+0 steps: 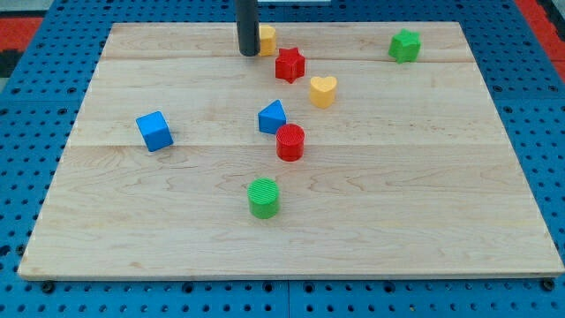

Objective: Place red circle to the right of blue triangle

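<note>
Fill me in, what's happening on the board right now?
My tip is at the view's top, beside a yellow block, touching no task block. The red circle sits just below-right of the blue triangle, close against it. The red star lies between tip and triangle.

Rod [247,22] cut off by the view's top edge, so nothing of the arm above it shown; its tip [249,55] standing in front of a yellow block [267,39] and hiding that block's left part, shape therefore not to be made out. Wooden board [441,221] whole except at the very bottom corners, where the rounded edge meets the blue pegboard [26,106], itself cut by all four edges. Red patches at the view's top corners [543,13] clipped too small to identify.
</note>
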